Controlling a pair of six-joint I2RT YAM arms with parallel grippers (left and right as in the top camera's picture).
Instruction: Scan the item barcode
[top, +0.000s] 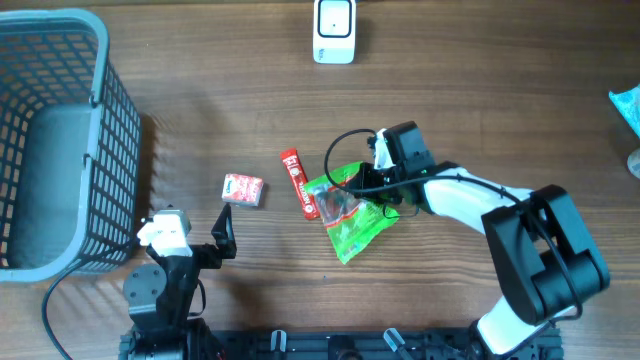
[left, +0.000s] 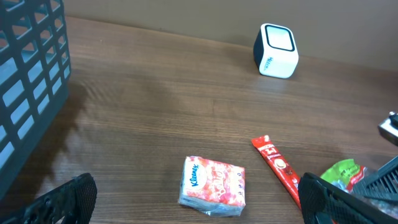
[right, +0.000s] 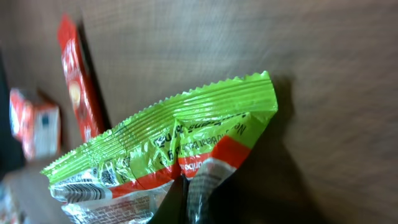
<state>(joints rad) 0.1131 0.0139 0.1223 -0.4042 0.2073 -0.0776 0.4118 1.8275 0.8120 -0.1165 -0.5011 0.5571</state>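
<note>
Now | green packet (top: 355, 225) long axis diagonal | right jaws pinching it | left jaws wide

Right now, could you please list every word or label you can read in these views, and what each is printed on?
"Kleenex": on the tissue pack.
Side print on the white scanner: too small to read.
Print on the red stick packet: blurred.
Lettering on the green packet: blurred, unreadable.

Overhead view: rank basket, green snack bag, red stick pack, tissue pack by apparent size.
1. basket
2. green snack bag
3. red stick pack and tissue pack: about alike; the stick is longer, the pack wider.
</note>
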